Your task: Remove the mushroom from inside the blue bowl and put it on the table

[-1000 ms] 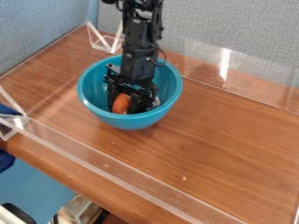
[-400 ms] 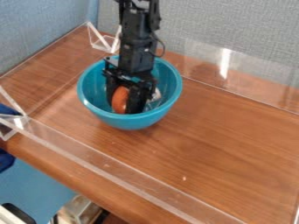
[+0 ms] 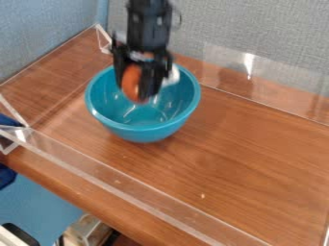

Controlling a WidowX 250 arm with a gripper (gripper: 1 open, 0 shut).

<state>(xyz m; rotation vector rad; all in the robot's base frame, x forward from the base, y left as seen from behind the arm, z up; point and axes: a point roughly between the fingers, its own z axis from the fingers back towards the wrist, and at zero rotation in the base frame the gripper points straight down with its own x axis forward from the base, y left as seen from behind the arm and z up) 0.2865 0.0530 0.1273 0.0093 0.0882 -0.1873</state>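
Note:
The mushroom (image 3: 133, 81), its reddish-orange cap showing, hangs between the black fingers of my gripper (image 3: 137, 82), which is shut on it and points down. It is held above the blue bowl (image 3: 144, 108), over the bowl's back-left rim, clear of the bowl's floor. The bowl, glossy turquoise, stands on the reddish-brown wooden table (image 3: 232, 154) at the left of the middle and shows nothing inside. My arm rises from the gripper to the top edge of the view, somewhat blurred.
Low clear acrylic walls (image 3: 115, 187) edge the table on all sides, with a taller panel at the back right (image 3: 257, 82). Bare wood lies to the right of the bowl and in front of it. A blue-grey wall stands behind.
My gripper has risen out of the bowl with the mushroom in it, from the bowl's floor to above the rim. The bowl has stayed in place.

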